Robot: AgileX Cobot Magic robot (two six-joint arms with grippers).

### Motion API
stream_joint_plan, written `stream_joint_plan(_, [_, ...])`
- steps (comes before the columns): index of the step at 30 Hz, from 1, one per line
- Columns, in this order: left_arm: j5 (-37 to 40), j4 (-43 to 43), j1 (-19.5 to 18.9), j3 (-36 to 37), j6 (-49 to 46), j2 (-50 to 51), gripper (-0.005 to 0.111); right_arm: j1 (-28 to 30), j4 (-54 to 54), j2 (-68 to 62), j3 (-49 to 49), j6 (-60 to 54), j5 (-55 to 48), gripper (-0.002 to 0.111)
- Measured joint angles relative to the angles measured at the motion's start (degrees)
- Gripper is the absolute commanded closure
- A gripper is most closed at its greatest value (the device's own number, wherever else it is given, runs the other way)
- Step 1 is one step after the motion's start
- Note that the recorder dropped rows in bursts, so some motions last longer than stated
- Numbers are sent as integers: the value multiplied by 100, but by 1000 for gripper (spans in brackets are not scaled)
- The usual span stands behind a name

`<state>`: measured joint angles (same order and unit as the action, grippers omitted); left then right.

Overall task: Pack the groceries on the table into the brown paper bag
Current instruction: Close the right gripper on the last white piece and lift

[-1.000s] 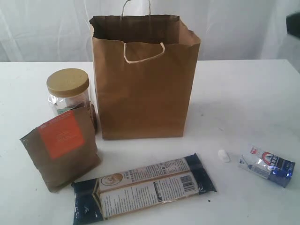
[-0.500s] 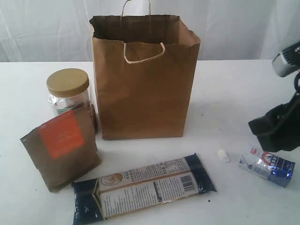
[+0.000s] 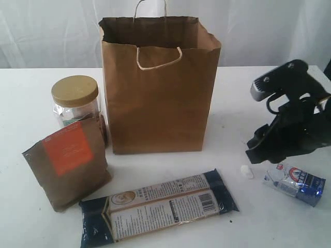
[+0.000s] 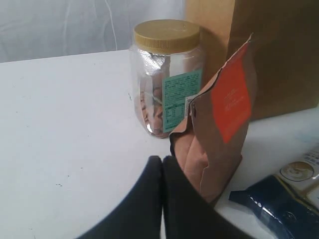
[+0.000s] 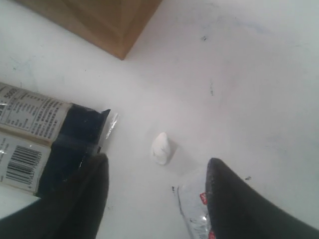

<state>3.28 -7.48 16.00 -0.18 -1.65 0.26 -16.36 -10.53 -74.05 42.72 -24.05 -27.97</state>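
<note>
The brown paper bag stands upright and open at the back middle of the table. The gold-lidded jar is to its left, with the brown pouch with orange label standing in front. The long dark-blue packet lies flat at the front. The small blue-silver packet lies at the right. My right gripper hovers open just left of and above it; the packet's corner lies by one finger. My left gripper is shut and empty, held above the table, facing the pouch and jar. The tin can and yellow bottle are hidden.
A small white lump lies on the table between the long packet's end and the small packet, right under my open right gripper. The bag's corner is nearby. White curtains hang behind the table.
My right arm has come in from the right edge, moving left and lower until it is over the small blue-silver packet and the white lump. The groceries and bag have not moved.
</note>
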Motion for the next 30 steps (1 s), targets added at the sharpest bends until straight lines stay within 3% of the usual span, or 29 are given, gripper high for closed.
stream_joint_plan(11, [0, 0, 0, 0, 0, 0, 107, -495, 0, -1151, 350, -68, -18, 54])
stream_joint_plan(30, [0, 0, 0, 0, 0, 0, 107, -288, 70, -1900, 446, -55, 206, 54])
